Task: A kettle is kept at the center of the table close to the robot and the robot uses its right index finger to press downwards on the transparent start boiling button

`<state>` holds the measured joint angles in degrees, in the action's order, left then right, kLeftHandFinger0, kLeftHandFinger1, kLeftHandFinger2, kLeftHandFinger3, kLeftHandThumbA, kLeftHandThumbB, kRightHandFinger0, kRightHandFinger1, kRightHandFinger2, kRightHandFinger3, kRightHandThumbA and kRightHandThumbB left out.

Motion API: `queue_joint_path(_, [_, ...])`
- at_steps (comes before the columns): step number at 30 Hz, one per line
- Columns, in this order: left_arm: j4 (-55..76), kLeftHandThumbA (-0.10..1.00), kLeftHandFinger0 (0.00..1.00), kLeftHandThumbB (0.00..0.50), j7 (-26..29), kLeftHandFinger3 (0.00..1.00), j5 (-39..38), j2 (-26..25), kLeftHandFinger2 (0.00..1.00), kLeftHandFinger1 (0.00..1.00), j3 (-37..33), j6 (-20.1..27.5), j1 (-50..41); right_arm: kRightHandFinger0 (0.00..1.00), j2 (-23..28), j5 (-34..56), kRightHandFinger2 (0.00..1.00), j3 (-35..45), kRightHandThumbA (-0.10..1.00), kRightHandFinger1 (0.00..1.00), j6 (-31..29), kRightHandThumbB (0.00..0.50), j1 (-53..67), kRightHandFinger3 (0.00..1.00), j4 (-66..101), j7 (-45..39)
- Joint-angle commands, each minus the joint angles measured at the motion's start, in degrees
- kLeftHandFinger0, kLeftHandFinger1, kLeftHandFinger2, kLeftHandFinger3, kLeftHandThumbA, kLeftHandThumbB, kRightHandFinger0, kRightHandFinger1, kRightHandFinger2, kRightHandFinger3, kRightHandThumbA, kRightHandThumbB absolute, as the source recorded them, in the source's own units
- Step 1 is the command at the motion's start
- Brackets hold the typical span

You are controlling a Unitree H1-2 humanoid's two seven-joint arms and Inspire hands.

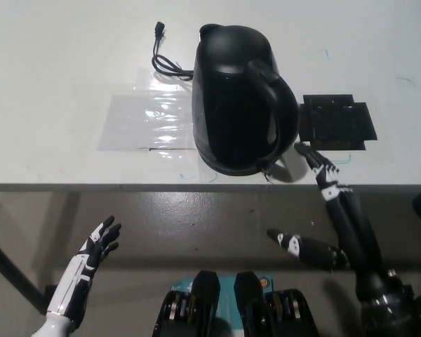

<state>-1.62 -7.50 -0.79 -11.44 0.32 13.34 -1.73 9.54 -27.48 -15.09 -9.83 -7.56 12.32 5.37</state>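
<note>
A black kettle (235, 98) stands on the white table (56, 84) near its front edge, with the handle (281, 105) turned to the right. The switch at the foot of the handle (268, 167) is too dark to make out. My black right hand (333, 203) reaches up from below the table edge, its fingertip (303, 149) extended just right of the kettle's base and apart from it. It holds nothing, and its thumb sticks out to the left. My white left hand (95, 253) rests open at the lower left, below the table.
A black power cord (165, 63) lies behind the kettle on the left. A clear plastic sheet (147, 119) is taped to the table left of the kettle. A black square mat (337, 121) lies to its right. The table's front edge (196, 187) runs across the middle.
</note>
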Motion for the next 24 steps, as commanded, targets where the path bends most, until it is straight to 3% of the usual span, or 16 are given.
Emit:
queue_joint_path(1, [1.5,1.0,1.0,0.317,-0.8,1.0,-0.5,-0.8,1.0,1.0,0.0,1.9,0.9,1.0,1.5,5.2,1.0,0.2,1.0,1.0,-5.5,0.338,2.7,1.0,4.5,-2.1])
queue_joint_path(9, [1.3,1.0,1.0,0.324,-1.1,1.0,-0.8,-0.9,1.0,1.0,0.0,1.8,1.2,1.0,2.2,4.3,1.0,4.8,1.0,1.0,-17.0,0.329,9.9,1.0,8.0,3.6])
queue_joint_path(18, [1.0,1.0,1.0,0.307,-0.7,1.0,-0.6,-0.4,1.0,1.0,-0.1,2.8,0.4,1.0,7.7,3.1,1.0,1.6,1.0,1.0,-17.1,0.31,15.2,1.0,4.9,15.2])
queue_joint_path(20, [1.0,1.0,1.0,0.311,-0.7,1.0,-0.6,-0.4,1.0,1.0,-0.1,2.7,0.2,1.0,7.4,6.0,1.0,2.2,1.0,1.0,-17.1,0.34,16.0,1.0,1.0,15.7])
queue_joint_path(24, [0.3,1.0,1.0,0.305,-0.9,1.0,-0.8,-0.3,1.0,1.0,-0.2,3.3,0.4,1.0,8.0,8.4,1.0,1.0,1.0,1.0,-17.1,0.3,14.5,1.0,-6.2,19.1])
